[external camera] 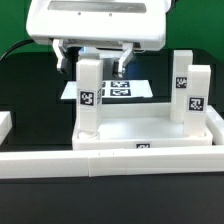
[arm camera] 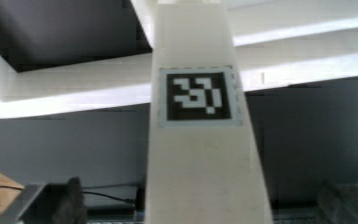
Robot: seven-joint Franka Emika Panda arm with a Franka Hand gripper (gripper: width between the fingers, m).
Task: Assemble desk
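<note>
Exterior view is showing three legs [external camera: 90, 95] [external camera: 190, 92] standing on the desk top [external camera: 150, 135]; the pincer [external camera: 95, 62] is gaping empty, more legs presumably remaining.

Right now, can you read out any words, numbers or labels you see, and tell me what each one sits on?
No readable words or numbers anywhere.
Black-and-white square tag on the near white square plastic leg: a pattern, no text.
Tags on the two far white legs: patterns only.
Flat white marker board: patterns only.

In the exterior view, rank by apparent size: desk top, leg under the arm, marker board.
1. Large white rectangular plastic desk top.
2. White square tagged leg under the arm.
3. Flat white marker board; it lies farther back and partly hidden, so unsure.
</note>
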